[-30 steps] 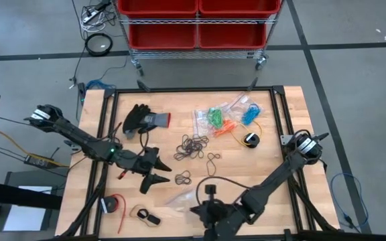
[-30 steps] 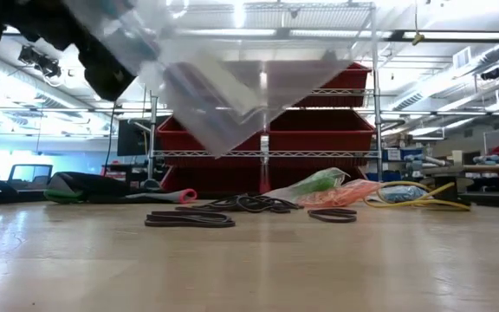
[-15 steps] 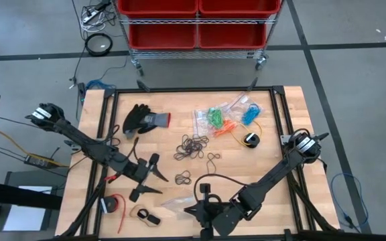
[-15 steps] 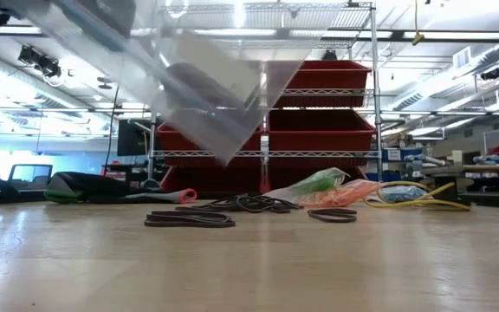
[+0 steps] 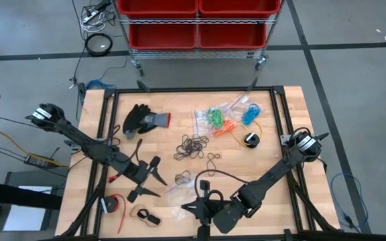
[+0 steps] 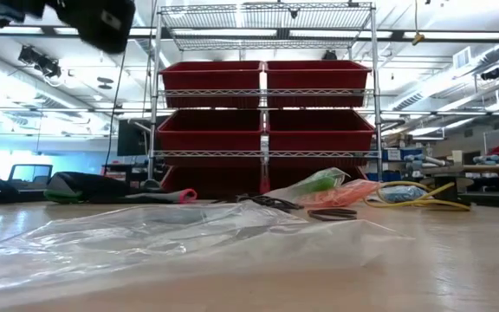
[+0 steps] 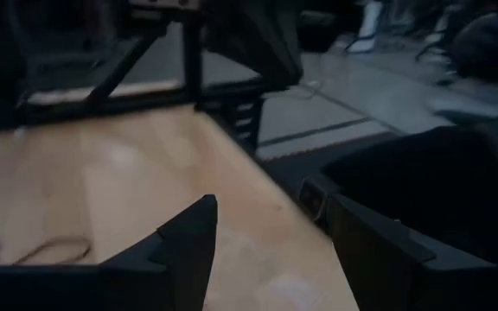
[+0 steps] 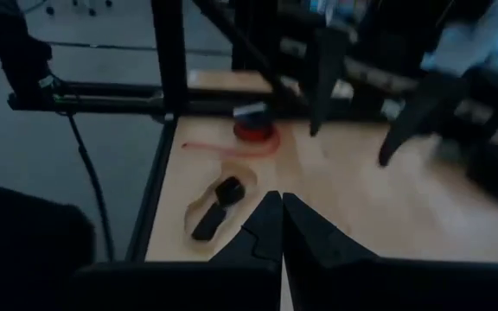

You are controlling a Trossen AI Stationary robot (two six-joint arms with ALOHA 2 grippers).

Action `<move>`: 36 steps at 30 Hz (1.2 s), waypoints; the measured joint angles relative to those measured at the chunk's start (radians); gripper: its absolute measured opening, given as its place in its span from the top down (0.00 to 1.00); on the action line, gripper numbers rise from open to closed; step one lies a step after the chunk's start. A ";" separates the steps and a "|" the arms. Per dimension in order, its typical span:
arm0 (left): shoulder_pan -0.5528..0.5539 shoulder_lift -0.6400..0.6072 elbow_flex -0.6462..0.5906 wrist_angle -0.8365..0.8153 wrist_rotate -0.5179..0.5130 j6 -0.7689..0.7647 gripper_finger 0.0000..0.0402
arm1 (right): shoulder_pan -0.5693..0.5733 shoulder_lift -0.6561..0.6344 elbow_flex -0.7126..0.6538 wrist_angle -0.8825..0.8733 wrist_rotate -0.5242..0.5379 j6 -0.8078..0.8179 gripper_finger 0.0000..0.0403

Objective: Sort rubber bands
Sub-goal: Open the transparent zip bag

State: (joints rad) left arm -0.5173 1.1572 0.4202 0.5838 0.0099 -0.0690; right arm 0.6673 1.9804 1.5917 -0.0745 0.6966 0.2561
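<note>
Landmark: the pile of black rubber bands (image 5: 191, 147) at the middle of the wooden table (image 5: 283, 127).

Left gripper (image 5: 144, 186): positioned toward the near-left of the pile, above the table. Its two fingers stand apart, with nothing between them (the left wrist view shows bare wood in the gap).

Right gripper (image 5: 194, 208): positioned at the near edge of the table, directly on the near side of the pile. Its fingers are pressed together, and nothing is seen held between them.

Clear plastic bag (image 5: 183, 189): lies flat on the table between the pile and the right gripper, just beside the left gripper. In the low view it spreads across the foreground (image 6: 145, 238).

Further loose black bands lie singly just to the near side of the pile (image 5: 212, 158). Green (image 5: 214, 116), orange (image 5: 225, 126) and blue (image 5: 250, 115) rubber bands sit in clear bags beyond and to the right of the pile.

A black glove (image 5: 143, 120) lies beyond and to the left of the pile. A red roll of tape (image 5: 114, 204) lies near the table's near-left corner (well apart from the pile).
</note>
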 joint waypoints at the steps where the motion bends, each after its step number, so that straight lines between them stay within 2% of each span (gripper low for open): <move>1: 0.000 0.007 0.000 -0.008 -0.021 -0.011 0.43 | -0.007 0.000 0.000 -0.027 -0.015 0.049 1.00; 6: -0.001 0.046 0.000 0.003 -0.038 -0.029 0.43 | -0.055 0.000 -0.002 -0.240 -0.077 0.341 1.00; 9: -0.001 0.077 0.000 0.003 -0.039 -0.047 0.43 | -0.078 0.000 -0.025 -0.272 -0.081 0.421 0.98; 13: -0.001 0.127 0.000 0.035 -0.041 -0.073 0.43 | -0.095 0.012 -0.048 -0.254 -0.087 0.393 0.90; 20: -0.002 0.188 0.000 0.116 -0.043 -0.082 0.43 | -0.110 0.049 -0.133 -0.222 -0.116 0.383 0.66; 24: -0.002 0.192 0.000 0.123 -0.043 -0.085 0.43 | -0.116 0.063 -0.169 -0.165 -0.115 0.332 0.57; 27: -0.002 0.192 0.000 0.128 -0.044 -0.088 0.43 | -0.122 0.089 -0.173 -0.124 -0.116 0.265 0.53; 36: -0.002 0.192 0.000 0.137 -0.046 -0.092 0.43 | -0.147 0.160 -0.173 -0.117 -0.118 0.281 0.53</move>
State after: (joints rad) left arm -0.5190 1.3491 0.4202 0.7212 -0.0364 -0.1607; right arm 0.5202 2.1400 1.4188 -0.1911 0.5783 0.5373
